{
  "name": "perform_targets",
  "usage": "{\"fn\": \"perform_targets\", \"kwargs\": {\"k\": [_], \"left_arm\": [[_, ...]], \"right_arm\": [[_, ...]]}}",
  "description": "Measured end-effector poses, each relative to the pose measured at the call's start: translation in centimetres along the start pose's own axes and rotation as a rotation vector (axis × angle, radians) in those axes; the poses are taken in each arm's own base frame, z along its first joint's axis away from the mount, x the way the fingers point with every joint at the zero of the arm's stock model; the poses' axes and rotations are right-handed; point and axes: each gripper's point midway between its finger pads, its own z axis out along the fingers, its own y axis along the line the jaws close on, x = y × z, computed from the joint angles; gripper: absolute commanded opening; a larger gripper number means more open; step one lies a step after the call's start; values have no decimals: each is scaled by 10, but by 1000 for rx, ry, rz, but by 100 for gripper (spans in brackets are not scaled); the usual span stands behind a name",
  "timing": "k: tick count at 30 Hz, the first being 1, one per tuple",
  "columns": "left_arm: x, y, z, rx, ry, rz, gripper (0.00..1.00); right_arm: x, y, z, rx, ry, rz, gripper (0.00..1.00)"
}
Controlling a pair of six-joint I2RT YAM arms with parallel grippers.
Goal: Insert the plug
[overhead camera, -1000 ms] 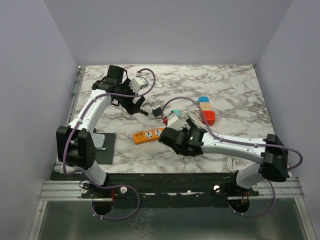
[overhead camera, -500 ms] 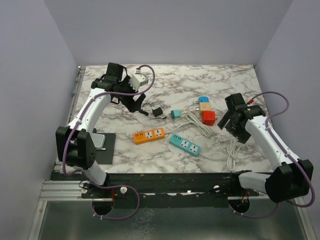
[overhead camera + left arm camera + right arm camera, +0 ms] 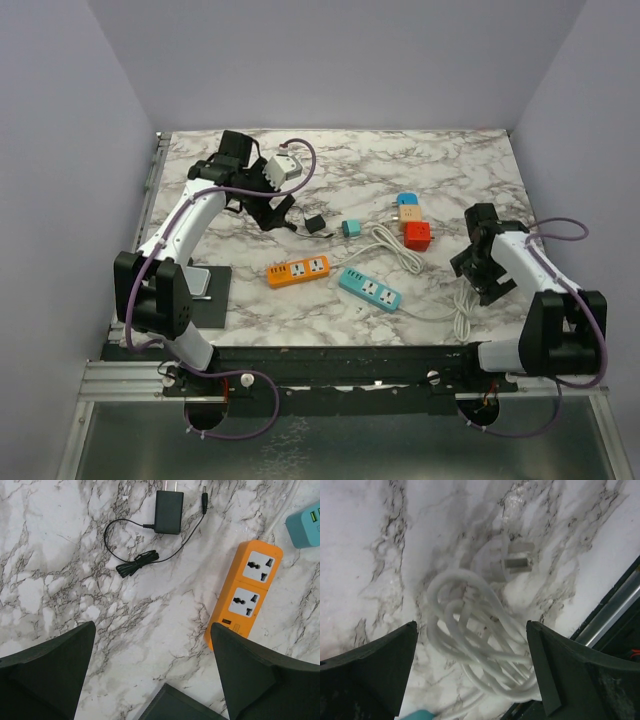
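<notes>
1. Left gripper (image 3: 152, 630): the jaws stand wide apart and hold nothing. It hangs over the marble table (image 3: 450, 170), left of the middle.
2. Under the left gripper: a black adapter (image 3: 168, 511) lies flat with its thin lead looped beside it. An orange power strip (image 3: 250, 590) lies to one side with two sockets facing up. Neither touches the fingers.
3. Right gripper (image 3: 472, 625): the jaws are spread wide and nothing is between them. It hangs low over the near right part of the table.
4. Task item: the white plug (image 3: 512, 560) lies on the marble, not in any socket. It rests at the edge of its own coiled white cable (image 3: 480, 640), close to the table's near edge (the prongs are blurred in the wrist view). The plug is free of both fingers.
5. From the coil the cable runs to a teal power strip (image 3: 369, 288), which lies just to the right of the orange one.
6. Other items: a small teal block (image 3: 351, 228) and a red cube adapter (image 3: 418, 235) sit near the table's middle, apart from both arms.
</notes>
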Motion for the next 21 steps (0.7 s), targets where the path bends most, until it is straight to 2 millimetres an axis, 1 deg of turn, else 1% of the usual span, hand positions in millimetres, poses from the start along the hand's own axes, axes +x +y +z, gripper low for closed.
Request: {"fn": "perform_targets", "kwargs": {"k": [2,4,7,11,14,17,21], "left_arm": [[2,-1,1,2,5,1,99],[6,-2,3,4,15,1,99],[13,-4,6,13,32,-4,99],[21,-8,8,20,48,-9,99],[27,-12,8,26,55,-14,99],[34,-18,10,38,67,-19,99],[44,-29,15,63,89,-20,99]], "right_arm": [[0,2,15,42,20,18,85],[-1,4,30,82,34,36,74],[-7,7,39,93,23,59,60],[-28,14,36,75,-41,74,48],[-58,34,26,17,-134,63,41],[-86,57,16,-45,-212,37,39],[-109,86,15,-115,-277,-19,38]]}}
